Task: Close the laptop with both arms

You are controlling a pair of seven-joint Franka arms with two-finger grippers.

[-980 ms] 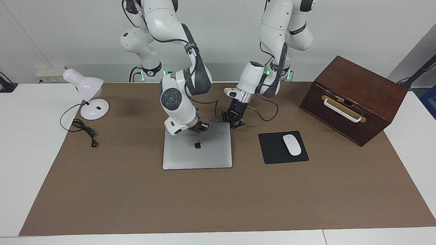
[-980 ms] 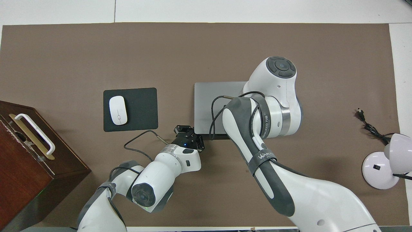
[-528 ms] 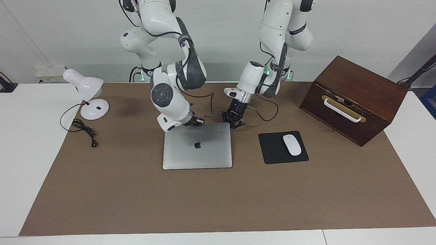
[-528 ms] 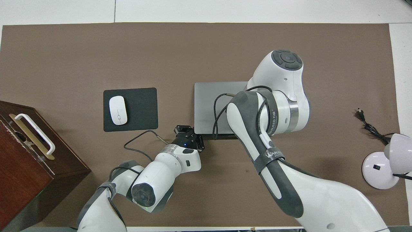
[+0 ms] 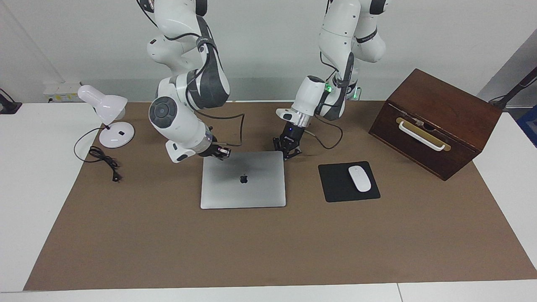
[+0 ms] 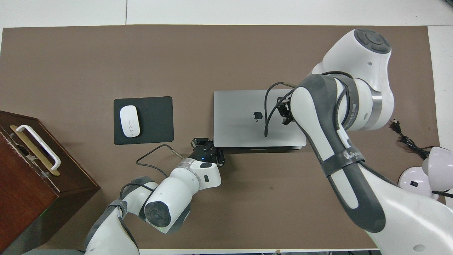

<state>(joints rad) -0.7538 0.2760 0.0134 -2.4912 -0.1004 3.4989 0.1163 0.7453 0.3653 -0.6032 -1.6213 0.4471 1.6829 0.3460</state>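
The silver-grey laptop [image 5: 243, 180] lies shut and flat on the brown mat, its dark apple logo facing up; it also shows in the overhead view [image 6: 244, 120]. My left gripper [image 5: 288, 149] is low at the laptop's corner nearest the robots on the left arm's end, and in the overhead view [image 6: 207, 149] it sits right beside that corner. My right gripper [image 5: 221, 152] hovers well above the lid toward the right arm's end, and in the overhead view [image 6: 285, 112] it is over the lid.
A black mouse pad [image 5: 335, 184] with a white mouse [image 5: 360, 178] lies beside the laptop toward the left arm's end. A dark wooden box [image 5: 436, 121] with a white handle stands past it. A white desk lamp [image 5: 110, 119] and its cord [image 5: 102, 161] are at the right arm's end.
My right arm has lifted off the lid and swung toward the lamp end, uncovering the logo in the overhead view. The laptop and my left gripper have not moved.
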